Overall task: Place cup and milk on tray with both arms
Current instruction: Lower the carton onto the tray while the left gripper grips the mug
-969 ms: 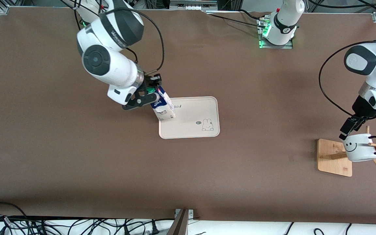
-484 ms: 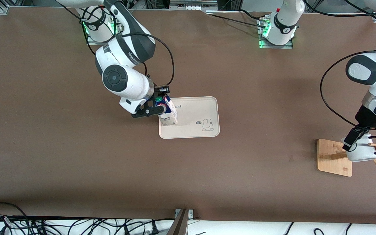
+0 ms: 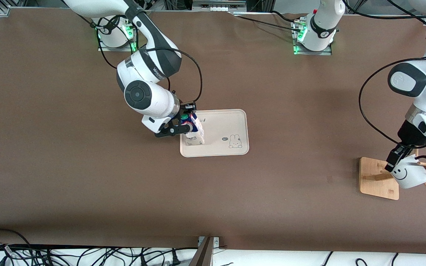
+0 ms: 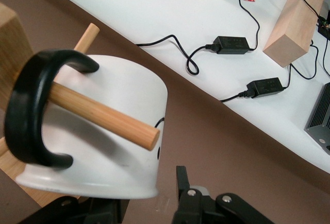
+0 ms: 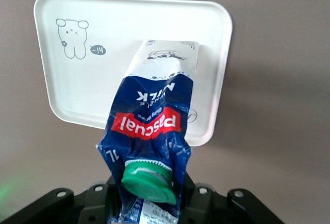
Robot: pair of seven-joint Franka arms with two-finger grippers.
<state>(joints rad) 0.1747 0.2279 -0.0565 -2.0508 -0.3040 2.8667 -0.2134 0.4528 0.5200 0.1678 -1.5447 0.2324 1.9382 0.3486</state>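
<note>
The milk is a dark-blue carton with a green cap, held tilted by my right gripper, which is shut on its top. Its bottom sits over the cream tray, at the end toward the right arm. In the right wrist view the milk hangs from the right gripper over the tray. The white smiley cup hangs tilted by its black handle on a rack peg. My left gripper is at its rim. The left wrist view shows the cup on the peg.
The wooden rack base stands near the left arm's end of the table. A rabbit drawing marks the tray's bare half. Cables and a metal post line the table's near edge.
My right arm has lowered and carried the milk farther over the tray. The left gripper has moved sideways onto the cup, which now hangs tilted with its smiley showing.
</note>
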